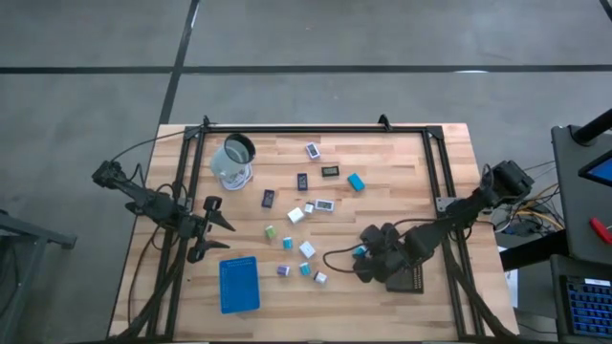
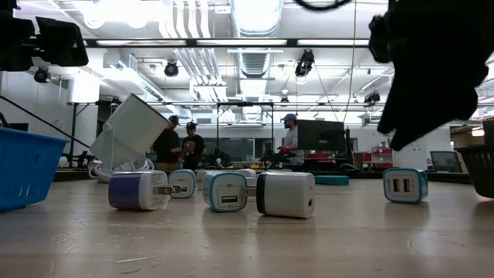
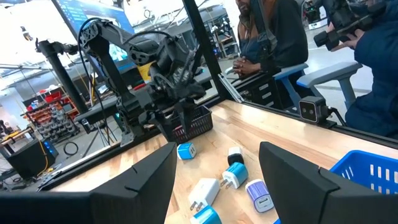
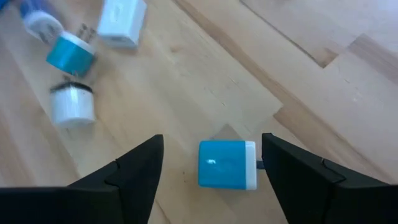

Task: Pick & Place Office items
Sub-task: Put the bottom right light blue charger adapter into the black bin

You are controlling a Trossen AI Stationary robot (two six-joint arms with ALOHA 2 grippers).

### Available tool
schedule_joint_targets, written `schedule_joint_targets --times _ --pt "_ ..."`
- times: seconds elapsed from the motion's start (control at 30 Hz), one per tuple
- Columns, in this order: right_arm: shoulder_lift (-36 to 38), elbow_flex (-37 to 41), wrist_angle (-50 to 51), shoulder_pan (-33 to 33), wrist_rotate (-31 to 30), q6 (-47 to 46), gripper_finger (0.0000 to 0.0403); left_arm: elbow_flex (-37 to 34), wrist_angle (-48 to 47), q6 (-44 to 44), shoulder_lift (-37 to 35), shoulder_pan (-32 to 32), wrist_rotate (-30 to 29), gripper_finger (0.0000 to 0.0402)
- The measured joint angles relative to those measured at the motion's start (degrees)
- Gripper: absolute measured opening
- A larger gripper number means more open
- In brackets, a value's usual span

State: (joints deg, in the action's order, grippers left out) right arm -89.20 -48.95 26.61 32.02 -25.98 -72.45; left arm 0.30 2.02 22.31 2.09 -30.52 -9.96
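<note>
Wooden desk [image 1: 402, 172] scattered with small charger blocks. Right gripper [image 4: 211, 171] hovers low, jaws apart, straddling a teal block [image 4: 227, 164] near the black tray [image 1: 413, 279]. Best move, likely: centre over it, descend, then close squarely. Left gripper [image 1: 218, 234] waits by the blue tray [image 1: 238, 284], jaws apart.

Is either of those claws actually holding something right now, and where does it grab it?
Nothing is held. The right claw stands open around a teal block lying on the table, fingers clear of its sides. The left claw hovers open and empty beside the blue tray.
</note>
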Motion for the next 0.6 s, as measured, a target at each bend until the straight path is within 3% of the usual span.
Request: schedule_joint_targets --times 0.23,0.6 --pt "-5.4 0.0 -2.4 0.0 4.0 -0.1 0.0281 0.0 0.0 0.0 0.0 0.0 0.0 0.0234" --pt "-7.0 0.0 -3.4 0.0 4.0 -0.9 0.0282 0.0 0.0 0.0 0.0 0.0 0.0 0.0234"
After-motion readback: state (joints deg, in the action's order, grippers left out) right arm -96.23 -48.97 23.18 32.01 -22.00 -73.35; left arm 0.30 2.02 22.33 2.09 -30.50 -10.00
